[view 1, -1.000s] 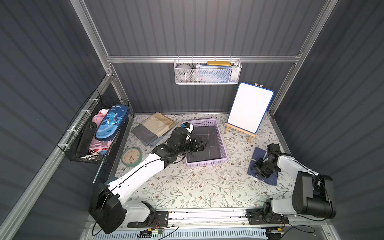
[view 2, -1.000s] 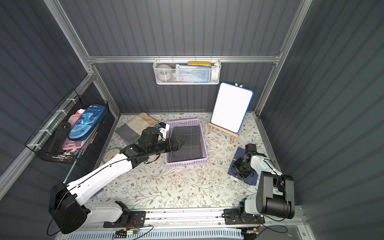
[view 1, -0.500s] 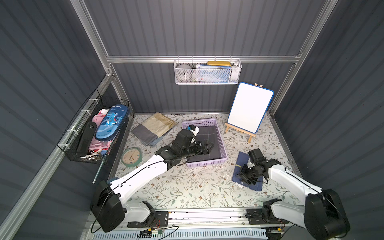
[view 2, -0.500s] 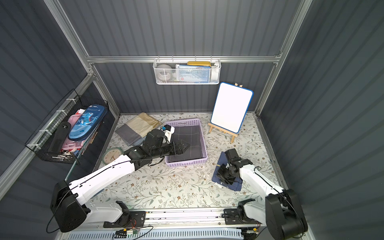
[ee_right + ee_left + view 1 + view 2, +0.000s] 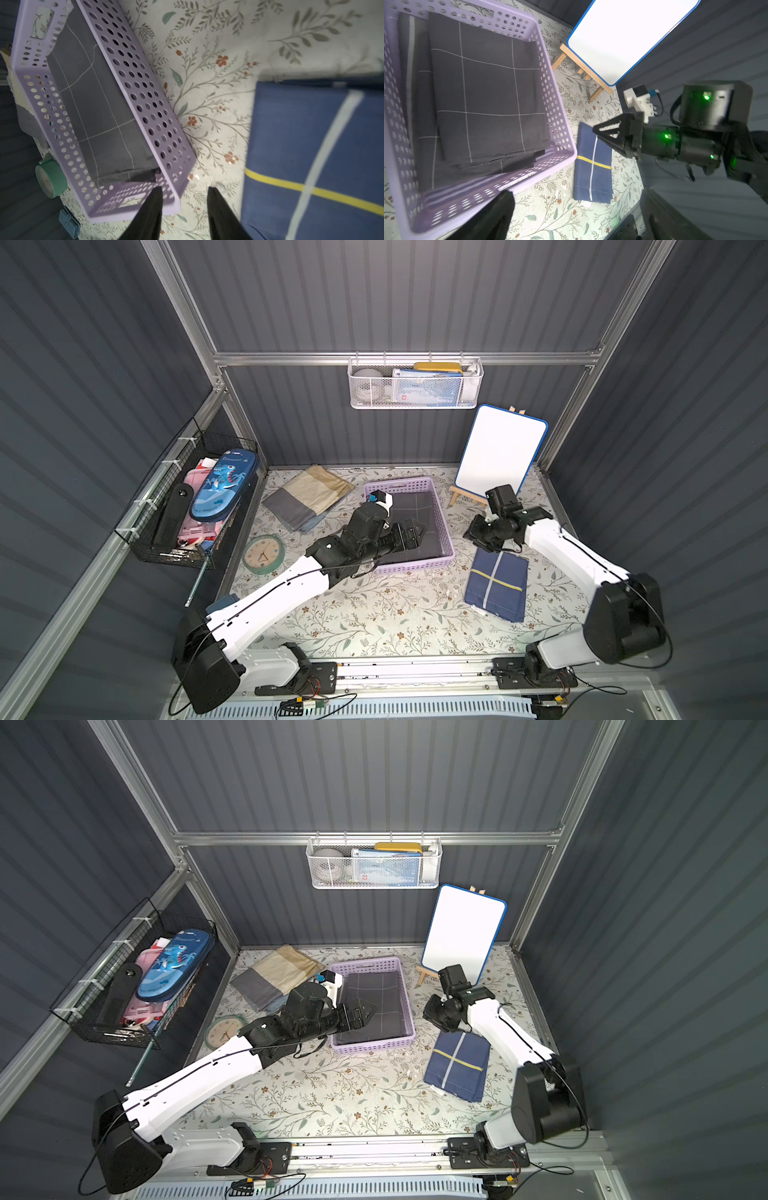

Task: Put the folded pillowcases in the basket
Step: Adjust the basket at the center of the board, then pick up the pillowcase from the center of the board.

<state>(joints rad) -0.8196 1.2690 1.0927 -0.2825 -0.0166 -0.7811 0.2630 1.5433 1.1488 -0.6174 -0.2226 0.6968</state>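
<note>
pillowcase (image 5: 496, 585), navy and folded, lies flat on the floral desk (image 5: 374, 614) just beside the lavender basket (image 5: 417, 565), outside it. right hand (image 5: 184, 188) hovers over the desk between the two, jaws partly apart and empty. left hand (image 5: 368, 1014) hangs over the basket, jaws spread wide, gripping nothing. grey checked cloth (image 5: 483, 93) fills the basket.

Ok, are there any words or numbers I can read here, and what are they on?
"Dinosaur": on the blue pencil case in the black wire basket; tiny, so my best reading.
Clock: numbers too small to read.
Box in the white mesh basket: print too blurred.
</note>
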